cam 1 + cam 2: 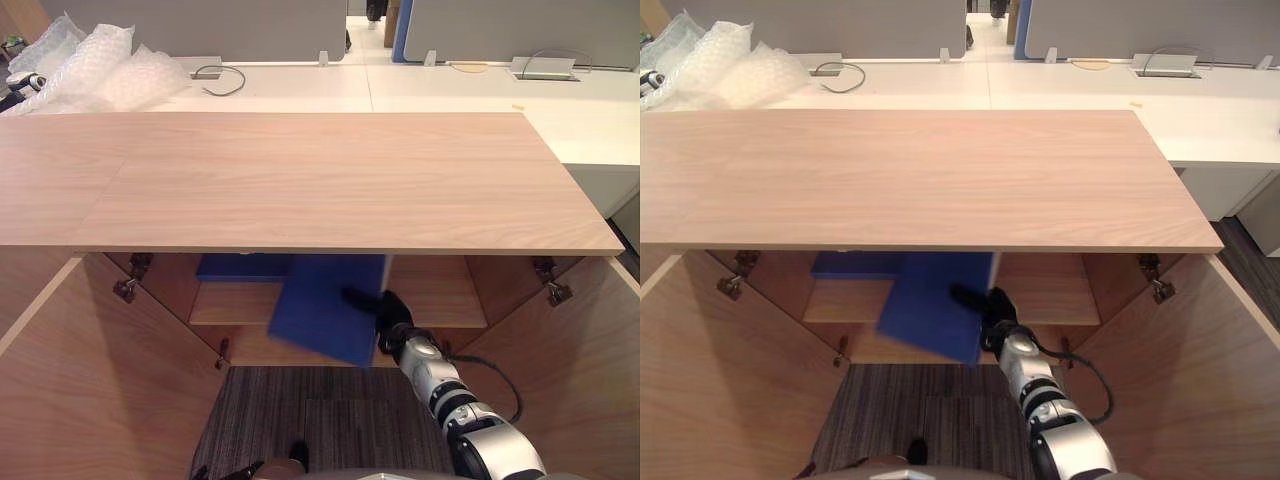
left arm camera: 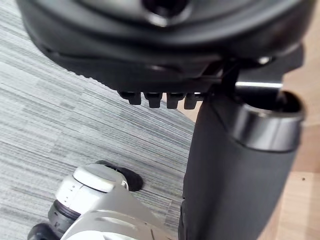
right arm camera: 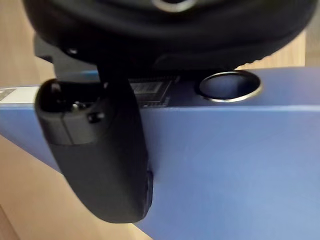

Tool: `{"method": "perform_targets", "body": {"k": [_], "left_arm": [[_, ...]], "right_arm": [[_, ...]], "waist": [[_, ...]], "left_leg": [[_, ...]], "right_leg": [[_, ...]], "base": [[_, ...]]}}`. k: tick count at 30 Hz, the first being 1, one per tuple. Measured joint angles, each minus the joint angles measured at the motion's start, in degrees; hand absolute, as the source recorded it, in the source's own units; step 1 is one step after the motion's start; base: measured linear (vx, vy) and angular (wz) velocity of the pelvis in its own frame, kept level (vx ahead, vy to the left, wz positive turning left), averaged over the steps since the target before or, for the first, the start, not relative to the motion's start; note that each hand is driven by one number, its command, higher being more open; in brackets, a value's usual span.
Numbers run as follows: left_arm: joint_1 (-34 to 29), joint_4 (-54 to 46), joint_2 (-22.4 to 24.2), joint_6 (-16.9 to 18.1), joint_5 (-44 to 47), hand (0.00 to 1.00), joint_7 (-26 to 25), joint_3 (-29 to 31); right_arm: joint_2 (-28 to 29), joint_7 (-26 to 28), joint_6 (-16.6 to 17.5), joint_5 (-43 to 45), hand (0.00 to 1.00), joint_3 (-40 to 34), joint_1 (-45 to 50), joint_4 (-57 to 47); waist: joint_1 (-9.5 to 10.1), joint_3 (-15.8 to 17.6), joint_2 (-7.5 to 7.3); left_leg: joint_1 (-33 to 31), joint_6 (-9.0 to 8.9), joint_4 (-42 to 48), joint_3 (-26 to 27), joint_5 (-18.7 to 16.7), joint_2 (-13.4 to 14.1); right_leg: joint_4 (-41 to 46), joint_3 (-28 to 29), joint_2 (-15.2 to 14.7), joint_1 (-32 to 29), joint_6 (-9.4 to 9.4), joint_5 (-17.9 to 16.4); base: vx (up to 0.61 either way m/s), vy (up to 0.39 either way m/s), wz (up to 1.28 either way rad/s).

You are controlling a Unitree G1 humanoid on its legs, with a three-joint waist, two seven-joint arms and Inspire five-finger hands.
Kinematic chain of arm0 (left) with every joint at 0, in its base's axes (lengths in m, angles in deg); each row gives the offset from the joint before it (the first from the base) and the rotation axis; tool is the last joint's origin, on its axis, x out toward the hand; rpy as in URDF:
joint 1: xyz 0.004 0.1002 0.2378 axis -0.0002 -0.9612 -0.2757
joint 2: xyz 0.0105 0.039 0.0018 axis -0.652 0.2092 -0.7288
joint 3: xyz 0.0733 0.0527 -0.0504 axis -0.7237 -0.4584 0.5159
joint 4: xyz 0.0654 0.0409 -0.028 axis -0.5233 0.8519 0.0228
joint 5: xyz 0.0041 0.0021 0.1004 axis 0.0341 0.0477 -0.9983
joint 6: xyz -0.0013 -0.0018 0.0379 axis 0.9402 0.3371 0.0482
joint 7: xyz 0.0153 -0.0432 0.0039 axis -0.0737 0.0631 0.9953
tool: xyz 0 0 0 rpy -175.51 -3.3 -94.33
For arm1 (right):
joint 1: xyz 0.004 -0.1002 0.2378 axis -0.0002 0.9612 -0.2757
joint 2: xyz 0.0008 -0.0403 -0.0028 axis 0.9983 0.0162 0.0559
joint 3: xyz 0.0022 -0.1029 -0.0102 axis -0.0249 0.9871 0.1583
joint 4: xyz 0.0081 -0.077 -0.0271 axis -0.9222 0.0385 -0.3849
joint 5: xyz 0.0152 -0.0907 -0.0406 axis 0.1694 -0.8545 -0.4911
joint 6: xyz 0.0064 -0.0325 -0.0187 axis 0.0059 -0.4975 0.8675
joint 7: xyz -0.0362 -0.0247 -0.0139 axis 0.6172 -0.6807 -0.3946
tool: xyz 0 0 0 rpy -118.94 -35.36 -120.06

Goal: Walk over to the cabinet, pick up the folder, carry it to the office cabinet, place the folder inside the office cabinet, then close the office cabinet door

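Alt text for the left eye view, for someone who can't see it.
The robot's right hand holds a tilted blue folder at the open front of a wooden cabinet, just under its top. A second blue item lies on the shelf behind, and both doors stand open.

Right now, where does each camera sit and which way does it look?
Left eye: on the head, looking down into the open cabinet; right arm shows.
Right eye: beside it, same scene.
Left wrist: along the left robot hand toward carpet.
Right wrist: along the right robot hand pinching the blue folder.
Shared: both eyes and the right wrist see that folder.
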Motion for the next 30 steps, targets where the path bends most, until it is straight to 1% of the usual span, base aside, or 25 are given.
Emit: {"method": "perform_targets", "body": {"k": [1,2,3,5,6,7,8,9,10,11,12,13,14,15,16,17,19,21,22,23,24,25,27,29,30], "left_arm": [[-0.15,0.00,0.23,-0.17,0.57,1.00,-0.05,0.29],[-0.18,-0.05,0.55,-0.21,1.69,1.00,-0.12,0.54],[-0.18,-0.05,0.63,-0.21,1.75,1.00,-0.12,0.65],[-0.18,-0.37,1.13,-0.25,2.77,1.00,-0.16,0.86],[-0.20,-0.63,1.42,-0.26,2.95,1.00,-0.16,1.22],[-0.37,-1.65,2.18,-0.28,3.84,1.00,-0.42,1.86],[-0.49,-2.60,3.10,-0.30,3.89,1.00,-0.56,2.44],[-0.60,-2.94,3.42,-0.32,3.89,1.00,-0.56,2.43],[-0.91,-3.89,4.08,-0.49,3.90,1.00,-0.56,2.40],[-0.90,-4.79,4.65,-0.86,3.92,1.00,-0.52,2.05],[-0.87,-5.21,4.71,-0.89,3.98,1.00,-0.47,1.28],[-0.79,-6.31,4.75,-0.89,4.36,1.00,-0.36,-0.07],[-0.74,-6.93,4.61,-0.88,4.72,1.00,-0.37,-1.33],[-0.59,-6.98,4.58,-0.88,4.92,1.00,-0.33,-1.73],[-0.33,-7.33,4.62,-0.88,4.93,1.00,-0.08,-2.29],[-0.34,-7.69,4.63,-0.87,4.95,1.00,0.14,-2.41],[-0.39,-9.12,4.32,-0.80,5.04,1.00,0.58,-3.67],[-0.39,-10.09,4.25,-0.79,6.35,1.00,0.87,-4.35],[-0.37,-10.52,4.26,-0.80,7.09,1.00,1.19,-4.50],[-0.37,-10.72,4.26,-0.81,7.35,1.00,1.33,-4.52],[-0.42,-11.28,4.21,-0.82,7.62,1.00,1.45,-4.82],[-0.42,-11.45,3.88,-0.81,8.33,1.00,1.55,-6.19],[-0.42,-11.73,3.60,-0.87,8.34,1.00,1.91,-7.33],[-0.45,-12.42,2.99,-1.31,8.36,1.00,2.11,-10.13],[-0.44,-12.60,2.87,-1.37,8.36,1.00,2.12,-10.48]], "right_arm": [[0.54,-1.18,0.95,7.85,0.00,-1.59,-0.45,0.26],[0.79,-1.46,1.84,16.56,0.00,-3.36,-0.47,0.32],[0.87,-1.47,1.97,18.16,0.00,-3.71,-0.49,0.32],[2.57,-1.49,4.36,28.69,0.00,-7.28,-0.57,-0.19],[3.13,-1.51,5.00,30.76,0.00,-8.18,-0.57,-0.64],[4.45,-1.61,6.48,34.03,0.00,-10.25,-0.57,-2.10],[5.21,-1.62,7.73,37.23,0.00,-12.06,-0.59,-4.11],[5.78,-1.66,8.44,38.60,0.00,-12.66,-0.62,-5.30],[6.86,-1.78,9.36,40.34,0.00,-14.21,-0.86,-8.19],[7.13,-2.07,10.71,40.86,0.00,-14.59,-1.87,-10.51],[6.94,-2.30,11.21,40.86,0.00,-14.66,-2.80,-11.42],[6.14,-2.85,11.67,40.87,0.00,-14.77,-5.04,-12.91],[5.26,-3.55,11.66,40.80,0.00,-14.78,-7.69,-13.70],[4.77,-3.78,11.66,40.81,0.00,-14.79,-9.13,-13.70],[3.68,-4.15,11.40,40.74,0.00,-14.78,-11.88,-13.70],[3.19,-4.58,11.08,40.44,0.00,-14.77,-13.16,-13.70],[1.41,-6.27,9.99,39.80,0.00,-14.39,-17.64,-13.65],[0.19,-7.56,8.77,38.57,0.00,-14.19,-22.19,-13.63],[-0.55,-8.05,7.88,37.69,0.00,-14.07,-24.77,-13.54],[-0.94,-8.26,7.50,37.51,0.00,-13.93,-25.98,-13.53],[-2.06,-8.47,7.16,37.42,0.00,-13.39,-28.14,-13.52],[-3.31,-8.73,6.68,37.31,0.00,-12.86,-30.23,-13.49],[-4.69,-9.13,6.22,37.32,0.00,-12.16,-32.53,-13.27],[-6.34,-9.97,6.10,37.50,0.00,-11.75,-34.87,-12.68],[-6.51,-10.04,6.13,37.53,0.00,-11.75,-35.17,-12.46]], "waist": [[0.33,0.12,-0.02],[1.06,0.21,-0.06],[1.16,0.25,-0.06],[1.78,1.11,0.03],[1.90,1.37,0.13],[2.32,1.95,0.50],[2.80,2.49,1.45],[2.97,2.72,2.06],[3.29,3.25,3.21],[3.46,4.01,4.33],[3.34,4.43,4.69],[3.29,5.28,4.89],[3.69,5.84,4.93],[3.74,6.31,5.05],[3.64,7.37,5.25],[3.70,7.78,5.31],[3.80,9.31,5.46],[3.75,10.44,5.44],[3.74,11.45,5.56],[3.75,12.00,5.56],[3.85,12.61,5.65],[3.94,13.22,5.84],[3.98,14.07,5.90],[4.15,15.02,6.18],[4.15,15.17,6.20]], "left_leg": [[0.09,0.00,0.01,-0.10,0.00,-0.04],[0.16,0.00,0.03,-0.09,-0.01,-0.09],[0.15,-0.01,0.04,-0.09,-0.01,-0.11],[-0.46,0.07,1.48,-0.06,-0.62,-0.26],[-1.35,0.19,3.25,-0.06,-1.60,0.12],[-4.16,0.31,9.18,-0.09,-4.58,0.44],[-7.00,0.32,15.32,-0.28,-7.70,1.21],[-8.27,0.37,17.94,-0.46,-8.97,1.72],[-10.51,0.46,22.16,-0.70,-11.09,2.75],[-12.99,0.62,25.78,-1.17,-12.42,3.56],[-14.58,0.78,27.57,-1.55,-12.96,3.73],[-17.71,1.04,30.96,-1.70,-13.96,3.73],[-20.95,1.27,34.63,-1.58,-15.44,3.45],[-22.16,1.36,36.44,-1.56,-16.15,3.23],[-24.06,1.79,39.84,-1.44,-17.38,2.81],[-24.97,1.87,41.17,-1.39,-18.10,2.58],[-28.41,2.08,46.56,-1.39,-20.41,2.15],[-33.13,2.15,52.27,-1.33,-22.62,1.90],[-35.22,2.23,55.16,-1.21,-23.59,1.86],[-36.23,2.13,56.57,-1.23,-24.04,1.85],[-38.54,2.10,59.55,-1.27,-24.87,1.89],[-40.83,2.05,62.39,-1.43,-25.75,1.95],[-43.28,1.99,65.40,-1.52,-26.57,1.99],[-47.37,1.88,70.07,-1.68,-27.94,2.19],[-47.74,1.88,70.51,-1.70,-28.01,2.21]], "right_leg": [[0.00,-0.12,-0.05,0.20,0.01,0.01],[0.00,-0.12,-0.15,0.28,0.02,0.01],[0.00,-0.12,-0.18,0.29,0.02,0.01],[0.04,-0.13,-0.52,0.39,0.05,0.03],[0.01,-0.14,-0.51,0.52,0.05,0.02],[0.04,-0.32,-0.53,0.45,0.07,0.04],[0.17,-0.44,-0.10,0.33,0.05,0.01],[0.33,-0.53,0.30,0.26,0.01,-0.02],[1.80,-0.77,0.83,-0.62,-0.12,-0.82],[6.32,-1.01,0.67,-3.27,-0.05,-2.95],[9.72,-1.21,0.20,-5.46,-0.04,-4.53],[17.97,-1.62,-1.64,-10.49,0.20,-7.97],[25.16,-2.84,-3.87,-14.98,0.33,-11.02],[28.03,-2.93,-4.85,-16.36,0.39,-12.30],[33.33,-3.16,-6.68,-18.81,0.58,-14.52],[35.58,-3.34,-7.60,-19.84,0.64,-15.60],[42.83,-3.22,-10.05,-23.83,0.69,-18.99],[50.14,-2.81,-12.34,-28.67,0.37,-22.06],[53.80,-2.68,-13.54,-30.94,0.12,-23.48],[55.48,-2.59,-14.03,-31.90,0.04,-24.10],[59.01,-2.60,-15.18,-34.29,-0.30,-25.19],[62.18,-2.25,-15.91,-36.56,-0.64,-26.34],[65.49,-1.60,-16.63,-39.02,-0.93,-27.63],[70.42,-0.58,-17.55,-43.22,-1.31,-29.40],[70.91,-0.50,-17.63,-43.62,-1.36,-29.53]], "base": [[-0.03,0.008,0.03],[-0.03,0.007,0.02],[-0.04,0.009,-0.01],[-0.05,0.011,0.00],[-0.08,0.007,-0.01],[-0.10,0.028,0.00],[-0.08,0.024,0.00],[-0.08,0.041,0.01],[-0.09,0.053,0.02],[-0.11,0.067,0.06],[-0.10,0.073,0.10],[-0.07,0.046,0.05],[-0.06,0.030,0.02],[-0.05,0.005,0.01],[-0.04,-0.004,0.06],[-0.07,-0.003,0.10],[-0.09,-0.009,0.08],[-0.11,-0.043,0.01],[-0.10,-0.061,-0.01],[-0.11,-0.061,0.00],[-0.09,-0.045,0.03],[-0.09,-0.037,0.03],[-0.07,-0.006,0.00],[-0.09,0.032,-0.03],[-0.08,0.057,-0.03]]}}
